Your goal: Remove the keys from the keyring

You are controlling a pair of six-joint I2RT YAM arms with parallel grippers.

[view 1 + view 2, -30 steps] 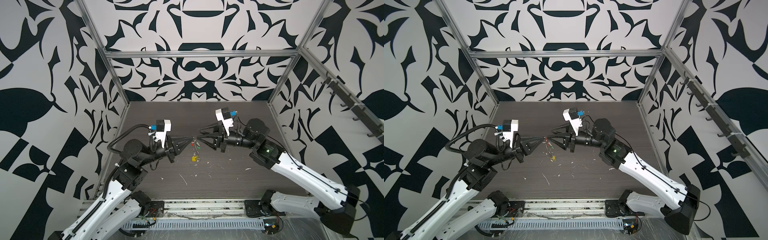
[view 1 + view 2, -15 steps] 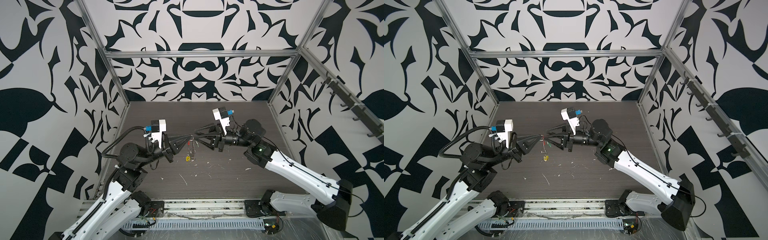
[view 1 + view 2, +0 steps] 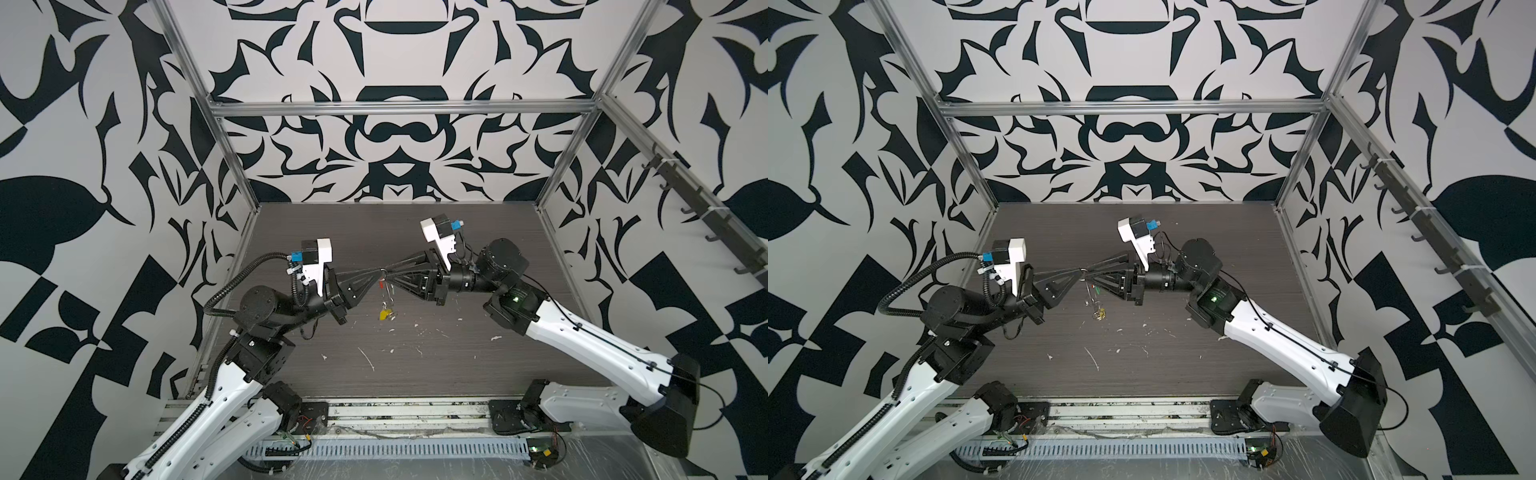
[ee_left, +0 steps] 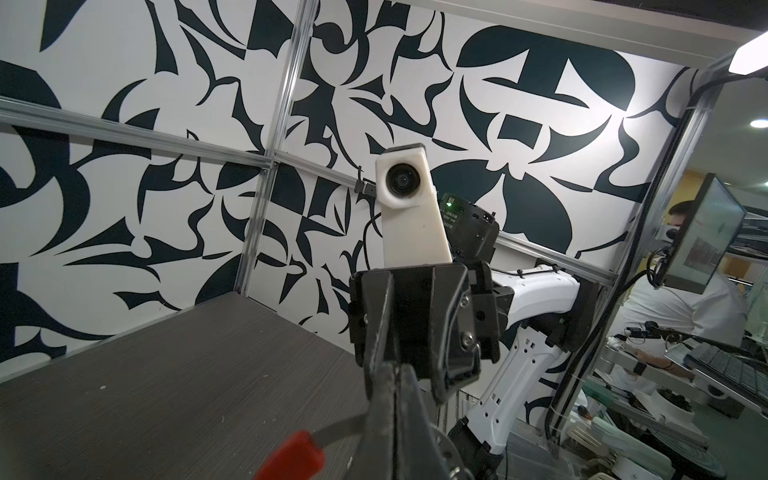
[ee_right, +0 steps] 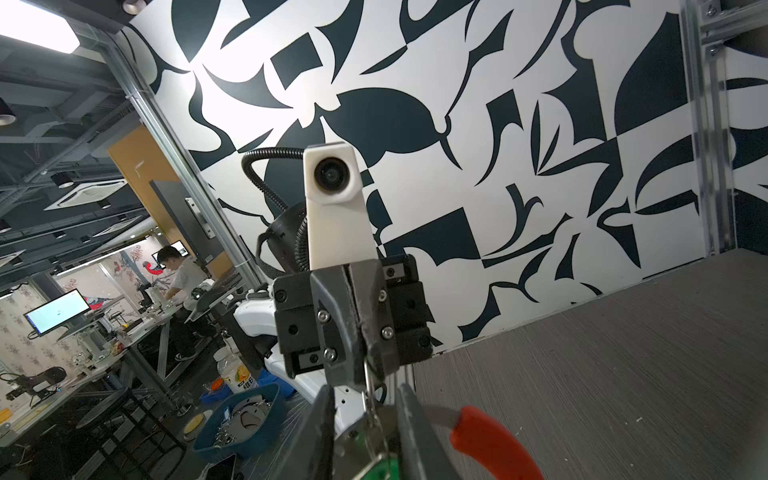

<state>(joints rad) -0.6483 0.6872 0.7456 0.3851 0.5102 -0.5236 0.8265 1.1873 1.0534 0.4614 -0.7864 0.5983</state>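
Keyring (image 3: pixel 386 291) hangs above the middle of the bench (image 3: pixel 415 365), where both top views show the two hands meeting tip to tip. Left hand (image 3: pixel 377 272) is pressed together on the wire beside the red sleeve (image 4: pixel 291 457). The right wrist view shows the right hand (image 3: pixel 390 270) standing apart around the green key (image 5: pixel 382 467), seemingly not pinching it. Yellow key (image 3: pixel 386 314) dangles lowest, seen only from above.

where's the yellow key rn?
In both top views the yellow key dangles mid-table at the bottom of the keyring, just below where the left gripper and right gripper meet.
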